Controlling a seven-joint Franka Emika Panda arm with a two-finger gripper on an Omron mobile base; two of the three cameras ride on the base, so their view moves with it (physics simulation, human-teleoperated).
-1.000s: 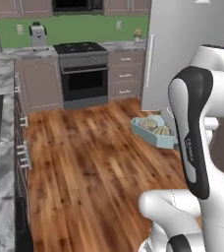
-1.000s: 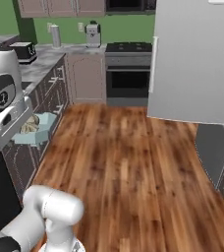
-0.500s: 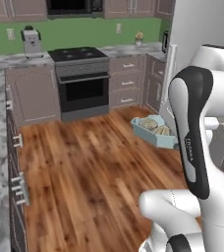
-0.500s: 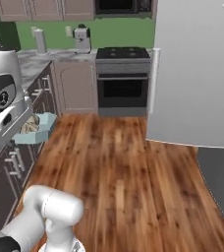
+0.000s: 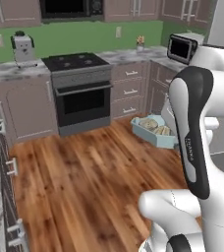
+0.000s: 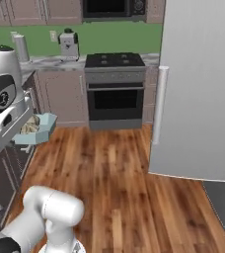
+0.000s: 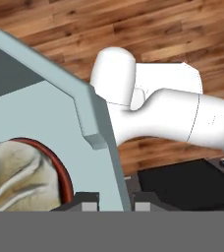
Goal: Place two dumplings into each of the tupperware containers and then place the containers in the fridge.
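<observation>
My gripper (image 7: 113, 203) is shut on the rim of one pale teal tupperware container (image 7: 60, 123), a dark finger tip on each side of its wall. The tub hangs in the air above the wooden floor beside my arm, as the left base view shows it (image 5: 153, 132). In the right base view the container (image 6: 38, 132) juts out from behind my white forearm. Tan dumplings (image 5: 155, 126) lie inside it; one dumpling (image 7: 15, 177) is close up in the hand view. The fridge (image 6: 203, 89) stands at the right, a flat grey-white front with a long handle.
A steel stove with a dark oven door (image 5: 79, 93) (image 6: 115, 89) stands straight ahead against the green wall, with a black microwave (image 6: 114, 7) above it. A toaster (image 5: 23, 49) sits on the counter. Brown cabinets with handles (image 5: 8, 167) line the left side. Open wooden floor (image 6: 109, 173) lies ahead.
The whole picture has shifted: the base has moved, bringing the stove and fridge nearer and larger. The container stays in the same place beside my arm, still held.
</observation>
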